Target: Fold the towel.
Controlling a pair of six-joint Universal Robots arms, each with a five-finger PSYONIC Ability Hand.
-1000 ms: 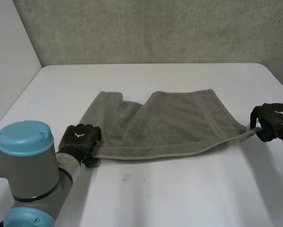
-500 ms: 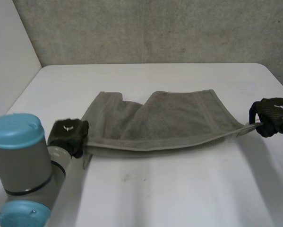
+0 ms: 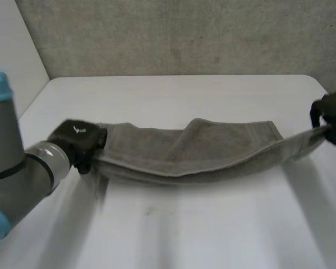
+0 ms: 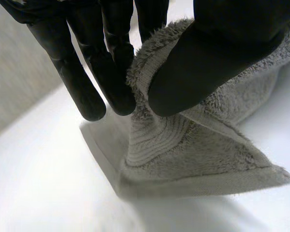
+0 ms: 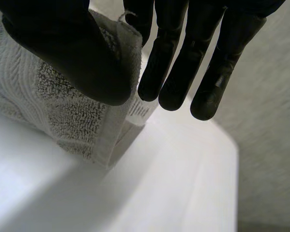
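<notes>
Partly cut-off right hand (image 3: 333, 113) on towel (image 3: 196, 152)

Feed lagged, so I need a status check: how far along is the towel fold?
Done: both grasps are made; the left robot hand pinches one near corner of the towel, the right robot hand the other. In hand: that near edge is raised and stretched between them, the rest lying on the table. Left: probably lift the whole towel off the table, lay it down, fold it.
</notes>
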